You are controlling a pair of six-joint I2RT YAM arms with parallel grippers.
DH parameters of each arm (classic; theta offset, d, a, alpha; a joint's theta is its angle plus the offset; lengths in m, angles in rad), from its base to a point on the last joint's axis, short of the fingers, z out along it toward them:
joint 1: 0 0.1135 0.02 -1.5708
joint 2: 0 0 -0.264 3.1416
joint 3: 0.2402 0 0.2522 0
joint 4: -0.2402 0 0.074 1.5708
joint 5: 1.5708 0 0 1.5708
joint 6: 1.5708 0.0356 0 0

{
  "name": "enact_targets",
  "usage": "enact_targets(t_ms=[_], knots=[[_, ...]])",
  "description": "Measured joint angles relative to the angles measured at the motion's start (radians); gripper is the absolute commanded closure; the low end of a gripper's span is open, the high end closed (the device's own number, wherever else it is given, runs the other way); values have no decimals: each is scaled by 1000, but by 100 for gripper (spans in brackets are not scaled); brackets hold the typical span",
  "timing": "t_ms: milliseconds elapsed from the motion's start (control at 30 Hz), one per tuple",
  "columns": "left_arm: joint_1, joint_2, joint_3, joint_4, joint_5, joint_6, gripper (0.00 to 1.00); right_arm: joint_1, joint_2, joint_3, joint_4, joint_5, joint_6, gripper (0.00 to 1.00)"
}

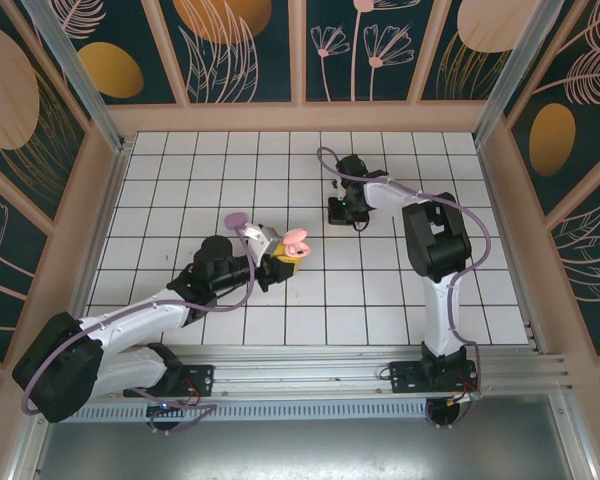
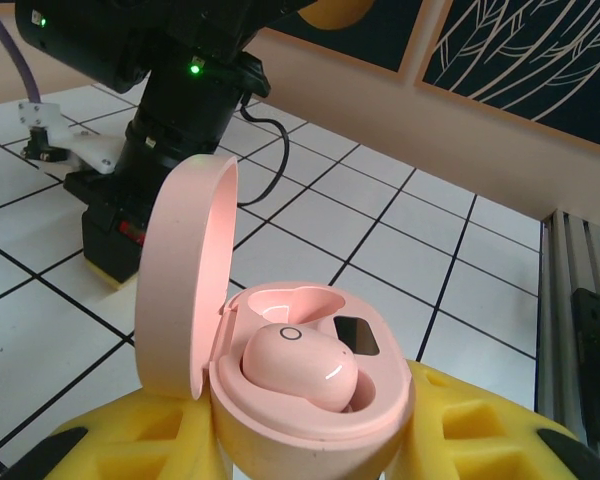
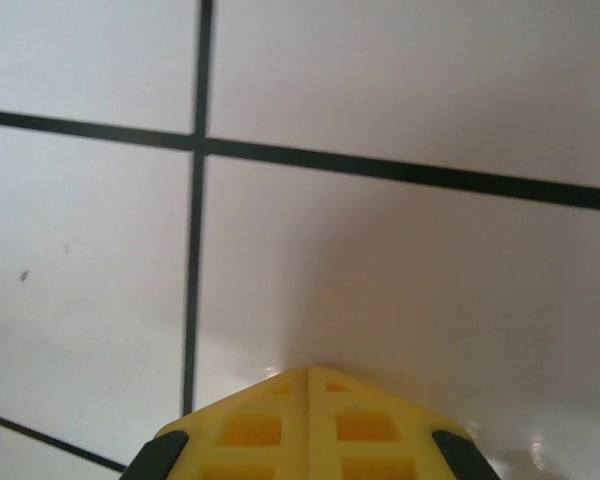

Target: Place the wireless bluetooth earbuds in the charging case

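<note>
1. Left wrist view: the left end effector [image 2: 310, 450] has its yellow pads [image 2: 130, 450] closed on the base of a pale pink oval plastic charging case [image 2: 280, 440]. The case's hinged lid [image 2: 180, 280] stands open on the left.
2. One small, glossy, pale pink rounded earbud [image 2: 300, 365] sits in the case. The hollow behind it, next to a little dark window [image 2: 355, 335], looks free to me.
3. Right wrist view: the right end effector [image 3: 310, 415] has its yellow tips pressed together with nothing between them. It points down at the white tiled worktop [image 3: 400, 250].
4. To do this step well, I'd have the left arm hold the case level and steady with the lid well back.
5. The right should part its jaws before coming down on the next bud. It should then pinch the bud lightly by its sides and lower it straight into the free hollow, clear of the lid.
6. My guess is that so smooth a bud could squirt out of a hard pinch or seat crooked.
7. Top external view gives the layout the wrist cameras lack. The case is a pink speck near the middle of the worktop, and the right end effector hangs a little beyond it, apart from it.
8. A small lilac rounded shape shows just beside the left wrist, too small to tell what it is.
9. The wrist view, for its part, makes plain that a bud is seated.
</note>
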Motion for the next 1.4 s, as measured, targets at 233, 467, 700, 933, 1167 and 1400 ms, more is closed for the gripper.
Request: enact_targets(t_ms=[233, 467, 700, 933, 1167, 1400], knots=[[0, -4, -1, -2, -3, 0, 79, 10, -81, -32, 12, 53, 86, 99], [0, 11, -1, 6, 2, 0, 79, 10, -364, -343, 194, 68, 417, 71], [0, 25, -1, 6, 15, 15, 78, 9, -424, -493, 310, 117, 642, 66], [0, 15, -1, -1, 18, 27, 79, 4, -424, -526, 369, 153, 747, 74], [0, -17, -1, -5, 21, 41, 79, -14, -424, -549, 405, 164, 795, 73], [0, -34, -1, -31, 20, 57, 78, -27, -414, -552, 444, 154, 800, 72]])
